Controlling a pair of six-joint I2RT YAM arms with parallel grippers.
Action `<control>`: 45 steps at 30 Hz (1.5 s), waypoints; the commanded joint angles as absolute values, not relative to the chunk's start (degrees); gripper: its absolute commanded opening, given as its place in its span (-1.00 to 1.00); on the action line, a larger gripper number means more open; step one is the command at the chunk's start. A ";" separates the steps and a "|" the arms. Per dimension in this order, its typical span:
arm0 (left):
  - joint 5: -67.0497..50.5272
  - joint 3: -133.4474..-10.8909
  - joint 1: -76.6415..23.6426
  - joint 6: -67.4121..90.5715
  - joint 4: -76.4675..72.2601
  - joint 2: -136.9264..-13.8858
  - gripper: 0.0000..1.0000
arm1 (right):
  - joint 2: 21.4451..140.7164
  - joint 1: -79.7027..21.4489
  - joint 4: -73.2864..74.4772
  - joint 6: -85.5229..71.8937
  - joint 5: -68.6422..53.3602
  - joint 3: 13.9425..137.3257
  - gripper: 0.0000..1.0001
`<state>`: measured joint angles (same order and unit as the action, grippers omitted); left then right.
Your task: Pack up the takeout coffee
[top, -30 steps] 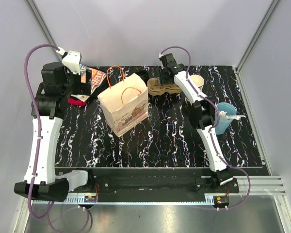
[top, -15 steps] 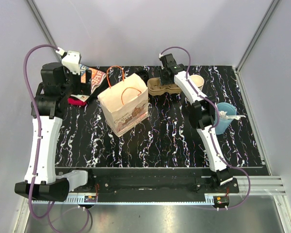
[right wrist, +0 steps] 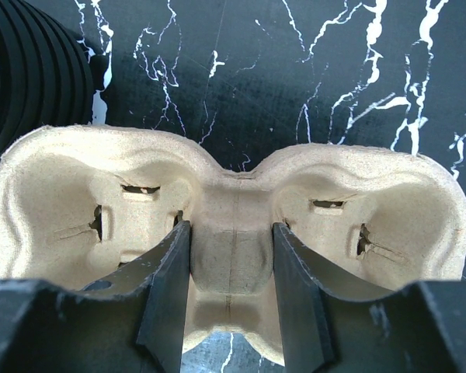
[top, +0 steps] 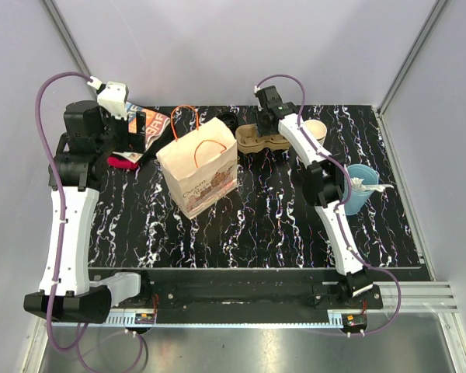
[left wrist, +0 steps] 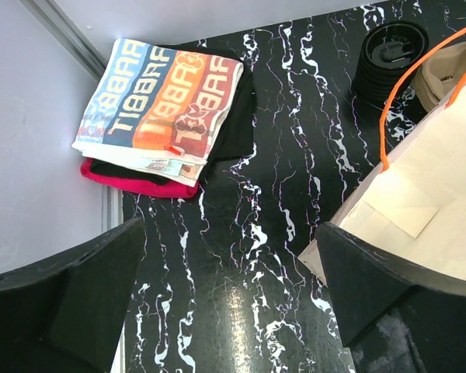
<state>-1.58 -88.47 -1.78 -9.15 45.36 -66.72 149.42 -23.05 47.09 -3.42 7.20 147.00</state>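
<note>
Fingers of the right gripper [right wrist: 231, 233] stand either side of the middle ridge of the pulp cup carrier [right wrist: 62, 202] and look closed against it; that ridge is the one stiff, narrow part between the two wells, so it is the likely reason for a grip there rather than on a floppy rim; the carrier rests on the marbled table [top: 256, 225] at the far edge, beside a stack of black lids [left wrist: 392, 54]. The left gripper [left wrist: 229, 249] hovers with its jaws wide apart and nothing between them, above bare table between the printed packets [left wrist: 163, 101] and the open paper bag [top: 200, 167], probably poised to steady the bag's mouth for loading. As for the takeout coffee, no kraft cup wearing a lid shows in any view; the overhead view shows only lidless paper cups [top: 316, 130] by the right forearm and a blue cup [top: 361, 186] nearer; both carrier wells are empty. The overhead view hides the grip under the wrist; the right wrist view alone shows the contact, while the left wrist view looks into the bag.
</note>
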 commanded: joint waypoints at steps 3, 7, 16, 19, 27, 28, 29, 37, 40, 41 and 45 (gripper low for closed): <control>-3.69 -88.33 -1.14 -8.53 42.71 -65.13 0.98 | 142.74 -24.17 46.14 -2.29 9.32 149.50 -0.24; -3.87 -88.33 -1.14 -8.44 42.71 -65.13 0.98 | 142.21 -24.26 46.23 -1.94 9.41 149.68 -0.27; -4.39 -88.42 -0.79 -8.35 42.89 -64.86 0.98 | 142.12 -24.43 46.14 1.47 6.34 148.36 -0.22; -4.48 -88.42 -0.70 -8.26 42.80 -64.86 0.98 | 142.12 -24.35 46.76 5.17 3.70 147.92 -0.21; -5.27 -88.50 -0.44 -8.09 42.89 -64.95 0.98 | 140.27 -24.35 46.76 10.10 0.97 147.04 -0.22; -5.45 -88.51 -0.35 -8.09 42.89 -64.95 0.98 | 140.19 -24.43 46.76 10.46 0.79 147.22 -0.22; -5.36 -88.51 -0.35 -8.09 42.89 -64.95 0.98 | 140.10 -24.26 46.84 10.63 0.27 147.39 -0.22; -6.06 -88.59 -0.09 -7.91 42.98 -65.04 0.98 | 139.57 -24.43 48.77 11.69 -3.16 147.13 -0.12; -6.24 -88.59 -0.09 -7.82 43.15 -65.13 0.98 | 140.10 -24.43 51.58 12.92 -4.65 147.83 -0.14; -6.33 -88.68 -0.09 -7.74 43.07 -65.21 0.98 | 140.18 -24.52 52.20 13.35 -4.83 147.83 -0.14; -6.50 -88.77 -0.09 -7.73 42.98 -65.21 0.98 | 139.49 -24.43 53.79 16.60 -6.06 145.82 -0.15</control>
<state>-4.80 -88.47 -0.43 -8.47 45.36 -66.35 144.49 -23.90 52.23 12.53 -3.40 145.99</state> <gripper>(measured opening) 0.987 0.478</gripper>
